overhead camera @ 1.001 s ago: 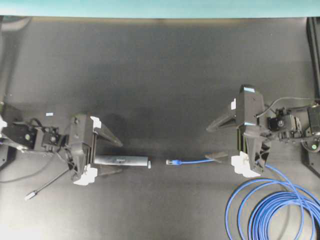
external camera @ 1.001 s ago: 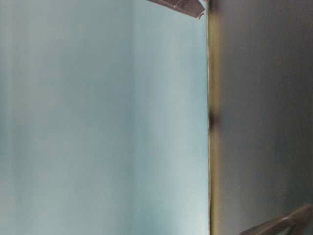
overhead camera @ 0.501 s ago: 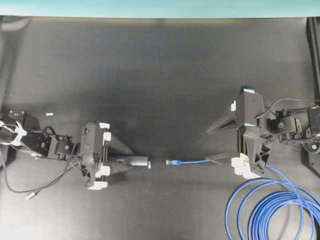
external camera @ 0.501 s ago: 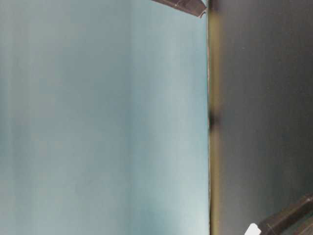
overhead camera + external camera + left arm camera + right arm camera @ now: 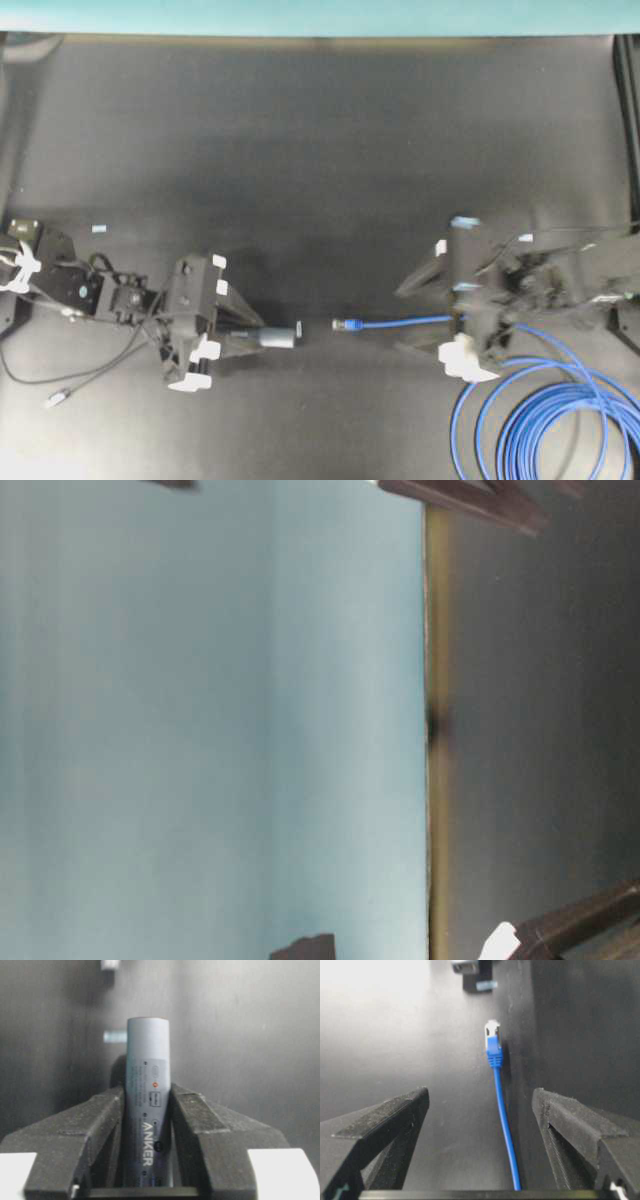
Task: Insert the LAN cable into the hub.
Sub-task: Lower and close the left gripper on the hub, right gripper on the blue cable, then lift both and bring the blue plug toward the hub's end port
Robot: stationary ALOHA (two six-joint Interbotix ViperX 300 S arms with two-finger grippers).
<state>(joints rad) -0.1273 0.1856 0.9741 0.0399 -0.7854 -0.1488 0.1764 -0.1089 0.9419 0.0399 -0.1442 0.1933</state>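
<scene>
The hub [image 5: 147, 1105] has a smooth, matt grey casing with printed lettering. The LAN cable [image 5: 503, 1120] looks like glossy blue plastic, its plug clear. The desk [image 5: 320, 150] is matt black.

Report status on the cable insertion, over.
Left gripper shut on hub. Right gripper open astride LAN cable, not gripping. Plug faces hub, apart; gap unobstructed.
</scene>
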